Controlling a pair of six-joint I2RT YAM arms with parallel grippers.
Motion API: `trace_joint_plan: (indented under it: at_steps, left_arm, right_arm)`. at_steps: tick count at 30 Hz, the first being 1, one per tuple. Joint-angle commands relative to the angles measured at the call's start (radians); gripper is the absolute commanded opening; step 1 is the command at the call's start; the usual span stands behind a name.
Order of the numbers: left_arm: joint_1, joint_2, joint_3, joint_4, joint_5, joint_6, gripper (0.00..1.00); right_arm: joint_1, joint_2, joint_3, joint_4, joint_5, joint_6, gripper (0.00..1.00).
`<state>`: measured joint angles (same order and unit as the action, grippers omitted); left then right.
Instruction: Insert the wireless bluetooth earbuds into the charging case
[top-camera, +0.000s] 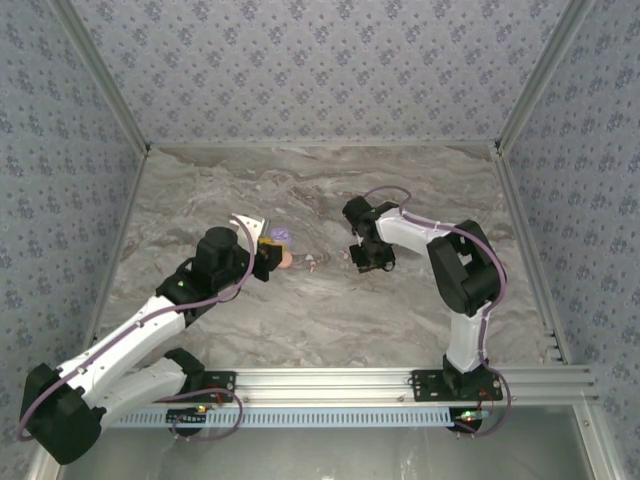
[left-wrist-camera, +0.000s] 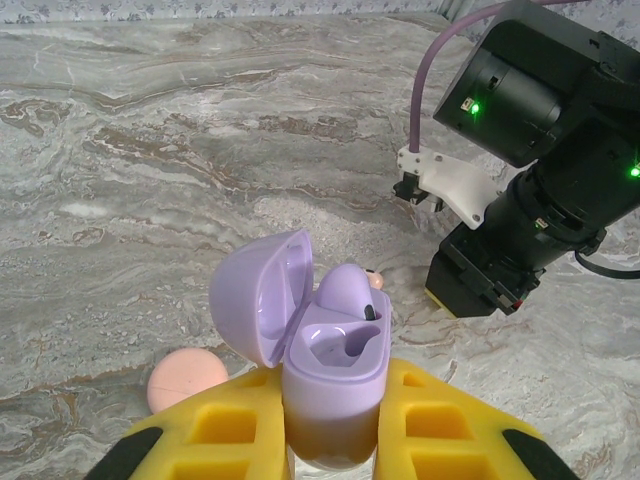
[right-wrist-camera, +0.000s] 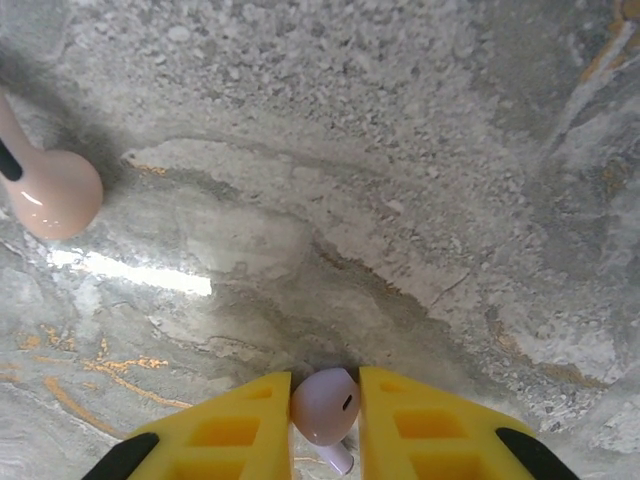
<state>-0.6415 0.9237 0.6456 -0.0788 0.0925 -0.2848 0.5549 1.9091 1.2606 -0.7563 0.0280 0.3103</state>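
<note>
Marble tabletop (right-wrist-camera: 400, 150), lilac earbud (right-wrist-camera: 325, 405) between right fingers (right-wrist-camera: 325, 385)

An open charging case (left-wrist-camera: 335, 350) sits between the left fingers (left-wrist-camera: 220, 430) with one earbud (left-wrist-camera: 345, 290) in it. To its right, a second earbud (right-wrist-camera: 325, 405) sits between the right fingers (right-wrist-camera: 420, 425).

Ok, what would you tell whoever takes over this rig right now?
Left gripper: shut on the lilac plastic charging case, lid open.
Right gripper: part open around a pale lilac earbud low over the grey marbled table.
Done: one seated lilac earbud is in the case; the second slot is empty.
Left: close the right gripper on its bud and carry it to that slot. A glossy pink earbud and a round pink case lie loose on the table.
</note>
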Motion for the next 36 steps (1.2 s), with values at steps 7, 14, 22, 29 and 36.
trace_joint_plan:
  at_steps: [7,14,22,29,36]
  left_arm:
    - [0.0,-0.003,0.003,0.03,0.015,0.012,0.13]
    - [0.001,-0.004,0.003,0.03,0.016,0.011,0.13]
    - [0.001,-0.005,0.006,0.027,0.016,0.014,0.13]
    - [0.001,-0.005,0.008,0.027,0.015,0.016,0.13]
    - [0.001,-0.003,0.006,0.027,0.015,0.018,0.13]
  right_arm:
    - [-0.029,-0.027,-0.058,0.044,-0.001,0.043,0.33]
    - [-0.004,-0.023,-0.015,0.002,0.039,-0.011,0.36]
    - [0.021,0.011,0.041,-0.037,0.076,-0.043,0.36]
    - [0.032,0.03,0.058,-0.05,0.067,-0.052,0.36]
    - [0.034,0.033,0.053,-0.057,0.072,-0.048,0.36]
